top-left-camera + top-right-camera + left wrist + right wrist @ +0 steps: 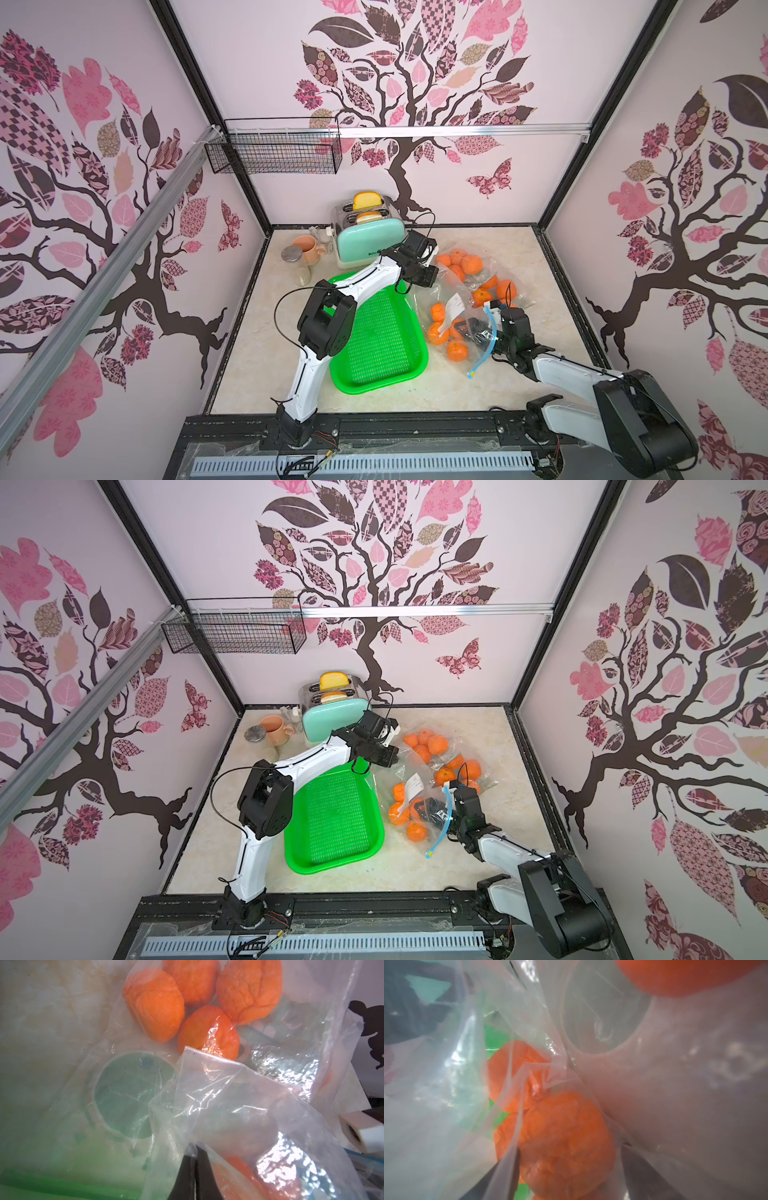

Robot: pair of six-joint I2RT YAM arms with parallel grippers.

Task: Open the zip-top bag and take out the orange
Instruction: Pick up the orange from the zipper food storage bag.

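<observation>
Top views show a green tray point(345, 386) just left of the clear bag point(469, 316), its blue zip strip point(492, 332) gaping, bare tabletop point(552, 291) beyond, while wrist views show left pincer point(195, 1155) clamped on its film, right pincer point(478, 334) spread wide astride a wrinkled orange point(564, 1147) inside.

Green mesh tray point(374, 345) lying flat on marble-pattern table point(257, 374). Mint toaster point(370, 243) standing at back wall, two bread slices point(367, 200) sticking up from slots. Peach mug point(306, 249) and metal-lidded jar point(293, 254) sitting just beside toaster. Black wire basket point(274, 151) hanging on rear rail. Tree decals covering walls.
</observation>
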